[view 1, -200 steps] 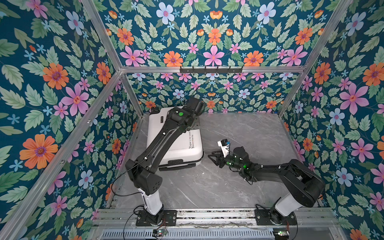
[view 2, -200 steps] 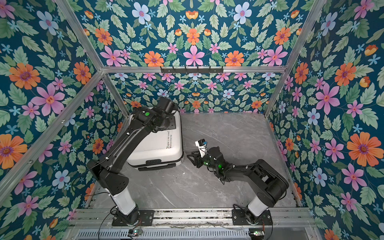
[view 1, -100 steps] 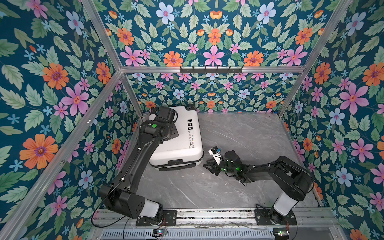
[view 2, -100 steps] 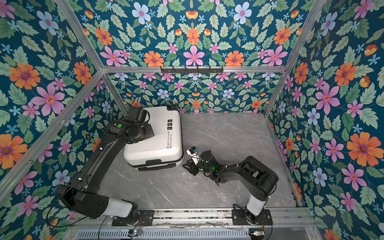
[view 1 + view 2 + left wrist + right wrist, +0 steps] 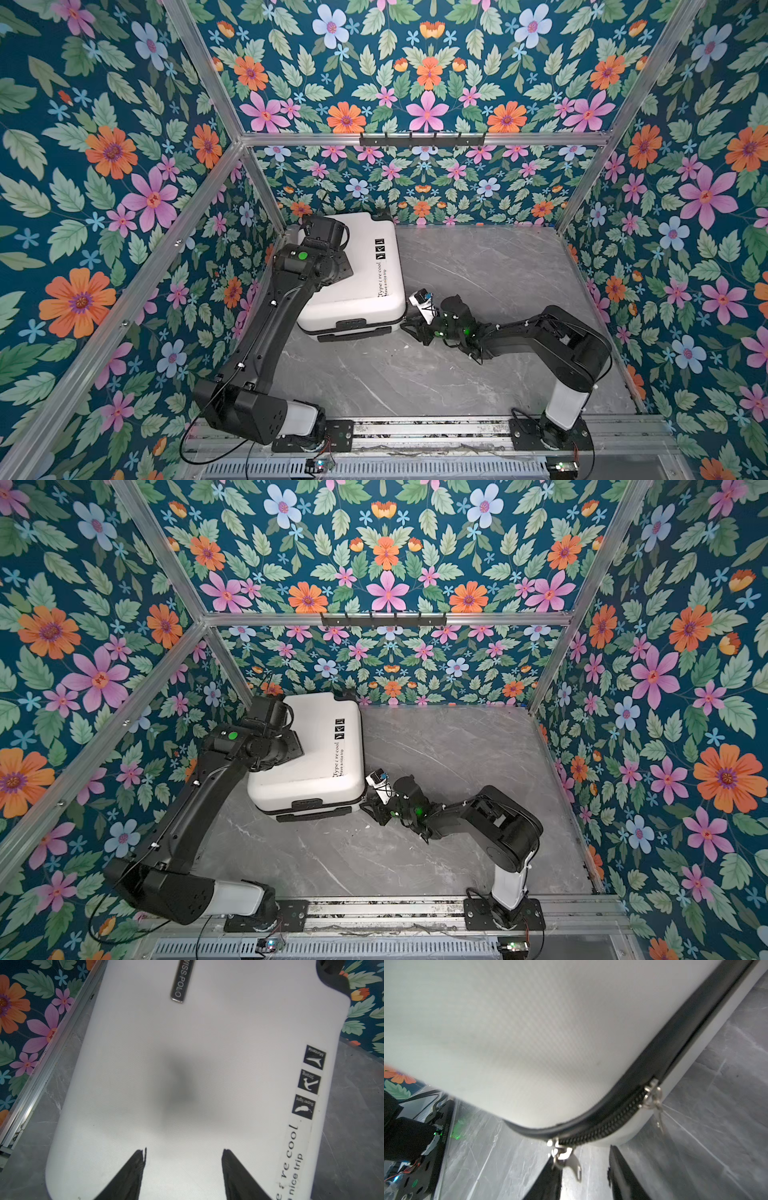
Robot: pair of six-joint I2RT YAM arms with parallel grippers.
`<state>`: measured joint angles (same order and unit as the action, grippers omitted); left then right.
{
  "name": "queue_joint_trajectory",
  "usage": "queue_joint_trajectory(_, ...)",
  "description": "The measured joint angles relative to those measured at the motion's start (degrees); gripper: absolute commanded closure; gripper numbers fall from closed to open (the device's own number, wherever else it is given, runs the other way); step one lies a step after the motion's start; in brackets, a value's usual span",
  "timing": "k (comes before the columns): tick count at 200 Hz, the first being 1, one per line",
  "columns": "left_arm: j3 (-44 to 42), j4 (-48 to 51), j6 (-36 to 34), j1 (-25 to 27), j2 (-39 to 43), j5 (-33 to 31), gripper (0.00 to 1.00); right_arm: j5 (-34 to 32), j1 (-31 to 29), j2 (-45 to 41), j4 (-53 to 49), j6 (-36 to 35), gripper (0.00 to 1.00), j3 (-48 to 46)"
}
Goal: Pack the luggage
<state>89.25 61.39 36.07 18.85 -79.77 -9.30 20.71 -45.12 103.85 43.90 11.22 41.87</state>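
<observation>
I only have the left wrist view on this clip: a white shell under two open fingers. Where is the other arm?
Observer: The right gripper is low at the luggage's near right corner, close to the table.
Operator: Is it on the zipper?
Observer: It is at the zipper. The right wrist view shows a farther slider and a nearer slider on that corner. The nearer one's pull tab hangs between the open fingers, not pinched.
Operator: Is the lid down?
Observer: Yes. In both top views the luggage lies flat and closed in the table's back left corner.
</observation>
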Motion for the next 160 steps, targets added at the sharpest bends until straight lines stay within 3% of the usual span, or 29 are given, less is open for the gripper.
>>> queue_joint_trajectory(40, -0.22, 0.00, 0.48, 0.02, 0.28, 0.17, 0.37, -1.03, 0.02, 1.27, -0.20, 0.24, 0.76, 0.83)
queue_joint_trajectory(89, -1.53, -0.02, 1.01, 0.02, 0.70, 0.20, 0.37, -0.81, -0.15, 1.40, -0.66, 0.46, 0.99, 0.90)
queue_joint_trajectory(120, -1.90, -0.02, 0.98, 0.00, 0.66, 0.22, 0.37, -1.70, 0.11, 0.61, -0.98, 0.83, 0.97, 0.98)
queue_joint_trajectory(160, -1.90, -0.09, 0.96, 0.00, 0.11, 0.37, 0.37, -1.68, -0.04, -1.11, -1.53, 0.61, 0.76, 0.68)
